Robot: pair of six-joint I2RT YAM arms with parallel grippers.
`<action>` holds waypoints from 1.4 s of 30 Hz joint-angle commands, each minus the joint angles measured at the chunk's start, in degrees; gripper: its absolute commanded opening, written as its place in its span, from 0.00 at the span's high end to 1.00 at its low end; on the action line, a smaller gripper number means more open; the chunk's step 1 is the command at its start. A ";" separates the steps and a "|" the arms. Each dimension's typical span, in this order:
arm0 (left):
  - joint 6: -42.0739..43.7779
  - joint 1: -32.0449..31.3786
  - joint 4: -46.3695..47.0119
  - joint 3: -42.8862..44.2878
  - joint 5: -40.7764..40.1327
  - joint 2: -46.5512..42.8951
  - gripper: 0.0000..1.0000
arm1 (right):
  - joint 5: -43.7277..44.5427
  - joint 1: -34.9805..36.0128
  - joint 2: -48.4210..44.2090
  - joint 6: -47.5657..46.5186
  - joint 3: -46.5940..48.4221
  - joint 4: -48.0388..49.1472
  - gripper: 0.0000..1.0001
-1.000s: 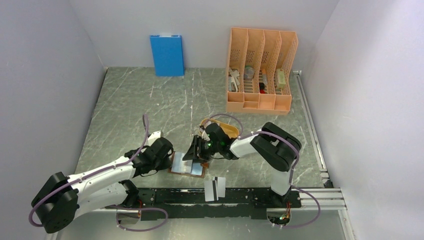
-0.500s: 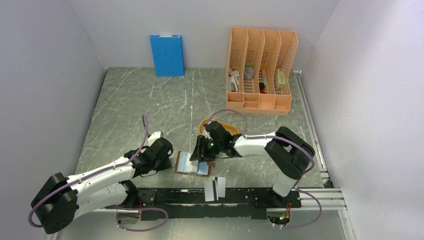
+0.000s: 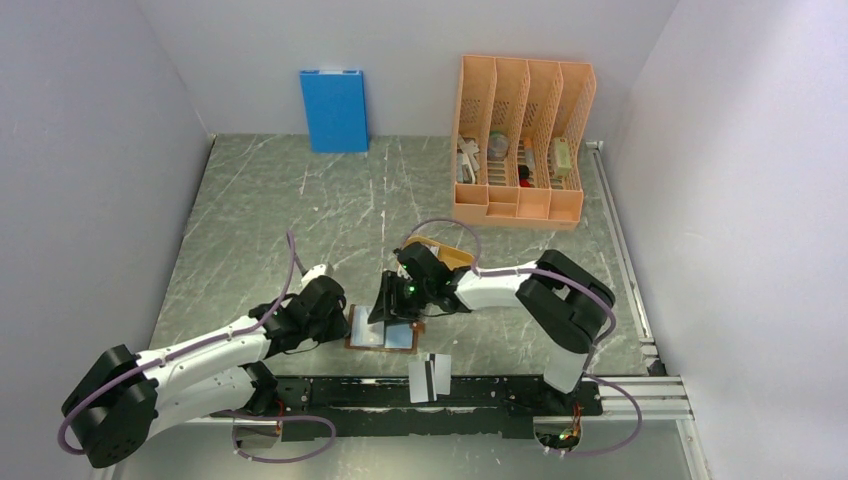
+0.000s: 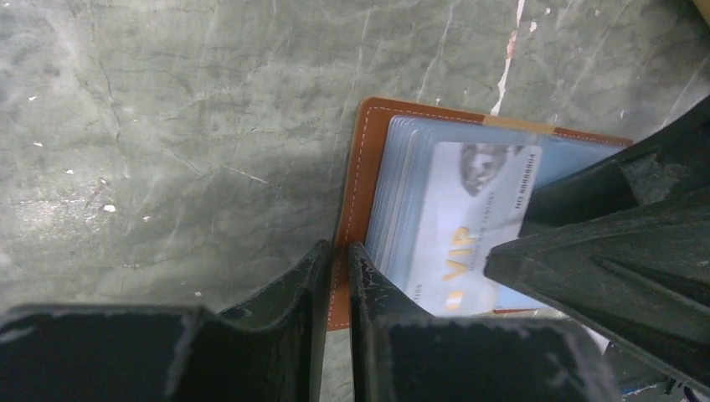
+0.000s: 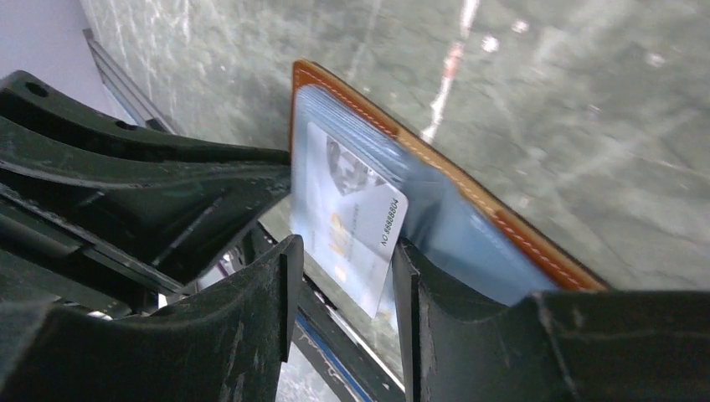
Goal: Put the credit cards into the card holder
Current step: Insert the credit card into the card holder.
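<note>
White-and-black arms, looping purple cables

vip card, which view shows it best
Left wrist: the VIP card lies face up on the card holder, lettering readable. Right wrist shows it slanted between the jaws of the right gripper; top external, only a pale patch.

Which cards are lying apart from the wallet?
The two white cards with the black stripe, lying together by the black rail; the VIP card is at the brown card holder.

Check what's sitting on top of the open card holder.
A stack of pale blue plastic sleeves lies on the card holder, a white VIP card uppermost. The right fingers cover one end; what lies under the stack is hidden.
</note>
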 commanded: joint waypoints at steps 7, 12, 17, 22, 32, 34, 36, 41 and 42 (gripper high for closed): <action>-0.77 0.05 -3.42 -1.30 -1.49 -3.66 0.82 | 6.83 1.56 -0.18 -3.71 6.06 -9.27 0.50; -1.59 0.05 -4.97 -1.28 -3.39 -5.19 0.82 | 10.70 1.46 -3.25 -6.64 7.30 -15.17 0.46; -1.56 0.06 -5.49 -0.77 -3.86 -4.89 0.82 | 11.72 1.49 -6.07 -7.70 6.61 -16.46 0.51; -1.56 0.05 -6.58 -0.28 -4.60 -5.51 0.83 | 18.24 1.61 -12.69 -9.97 4.93 -21.23 0.50; -2.08 0.05 -10.57 1.67 -7.48 -9.82 0.77 | 27.48 1.78 -15.94 -15.73 1.39 -29.92 0.43; -2.23 0.05 -10.59 1.54 -7.31 -9.66 0.75 | 27.25 1.77 -14.55 -15.74 1.04 -29.00 0.42; -2.18 0.05 -10.73 1.65 -7.18 -9.29 0.74 | 26.46 1.86 -13.30 -15.68 0.71 -27.63 0.42; -2.09 0.05 -10.60 1.36 -6.69 -9.21 0.74 | 26.84 2.15 -10.06 -15.35 0.68 -26.27 0.42; -2.09 0.05 -10.55 1.31 -6.64 -9.31 0.74 | 27.32 2.17 -9.85 -15.20 0.59 -26.11 0.43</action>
